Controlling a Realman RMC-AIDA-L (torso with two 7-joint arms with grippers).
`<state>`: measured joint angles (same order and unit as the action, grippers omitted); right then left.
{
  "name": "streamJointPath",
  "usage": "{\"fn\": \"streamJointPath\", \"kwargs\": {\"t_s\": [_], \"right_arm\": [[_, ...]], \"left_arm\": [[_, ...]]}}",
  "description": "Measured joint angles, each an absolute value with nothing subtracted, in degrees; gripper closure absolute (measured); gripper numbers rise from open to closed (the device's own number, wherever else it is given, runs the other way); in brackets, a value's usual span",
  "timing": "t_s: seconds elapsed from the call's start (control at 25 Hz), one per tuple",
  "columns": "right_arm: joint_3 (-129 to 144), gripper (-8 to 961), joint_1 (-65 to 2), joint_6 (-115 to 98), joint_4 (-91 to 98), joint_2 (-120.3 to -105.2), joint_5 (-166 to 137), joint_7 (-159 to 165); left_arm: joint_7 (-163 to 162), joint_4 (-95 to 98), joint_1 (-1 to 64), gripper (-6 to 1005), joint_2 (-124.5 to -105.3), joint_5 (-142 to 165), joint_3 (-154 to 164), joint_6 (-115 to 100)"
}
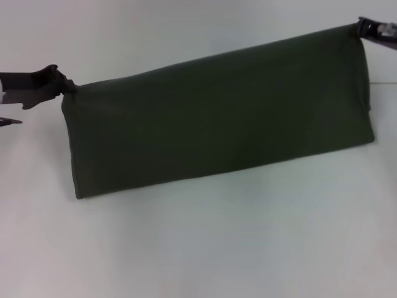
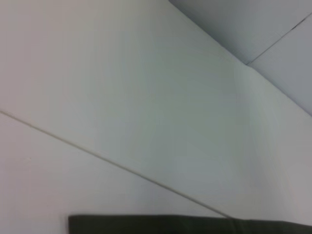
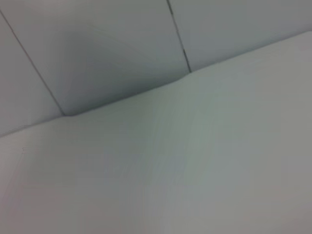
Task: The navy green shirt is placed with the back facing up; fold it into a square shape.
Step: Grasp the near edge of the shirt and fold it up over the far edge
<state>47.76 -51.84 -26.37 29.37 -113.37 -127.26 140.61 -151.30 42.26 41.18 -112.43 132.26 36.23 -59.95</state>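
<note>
Navy green shirt [image 1: 217, 118] pinched at upper corners by left end effector [image 1: 65, 87] and right end effector [image 1: 363, 28].

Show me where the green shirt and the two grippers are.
navy green shirt [image 1: 223, 118], head view, middle of the cloth.
left gripper [image 1: 67, 87], head view, tips at shirt's corner.
right gripper [image 1: 363, 28], head view, tips at shirt's corner.

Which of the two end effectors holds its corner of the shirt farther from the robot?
The right end effector. It grips the navy green shirt at its far right corner, higher in the head view than the left end effector at the left corner.
</note>
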Motion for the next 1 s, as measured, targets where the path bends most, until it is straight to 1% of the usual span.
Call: {"fn": "streamJointPath", "kwargs": {"t_s": [0.08,0.32,0.48,0.76,0.84,0.92,1.0], "right_arm": [[49.7,915,-52.7,-22.2,26.8,-113.43,-127.3,140.5],[52.4,915,-53.5,-16.6,25.2,-114.44,-127.3,139.9],[52.5,914,-53.5,-16.2,25.1,-114.48,-127.3,139.8],[52.9,914,-54.0,-16.1,25.1,-114.48,-127.3,139.8],[53.3,913,-54.4,-16.1,25.1,-114.41,-127.3,139.8],[53.4,913,-54.7,-16.1,24.9,-114.08,-127.3,139.8],[53.3,913,-55.2,-15.8,24.3,-113.36,-127.8,139.8]], "left_arm": [[-151.3,42.1,41.3,987,-112.78,132.3,36.8,-58.4],[-151.3,42.0,41.5,987,-113.52,132.3,37.5,-55.7],[-151.3,41.9,41.8,986,-113.90,132.3,37.5,-54.6],[-151.4,41.3,42.0,939,-114.19,132.3,37.5,-53.2],[-150.3,41.3,42.2,926,-114.55,131.3,37.5,-52.3],[-149.8,41.2,42.4,912,-114.56,130.9,37.5,-52.1],[-149.3,40.4,43.2,899,-114.50,130.4,37.5,-51.0]]}}
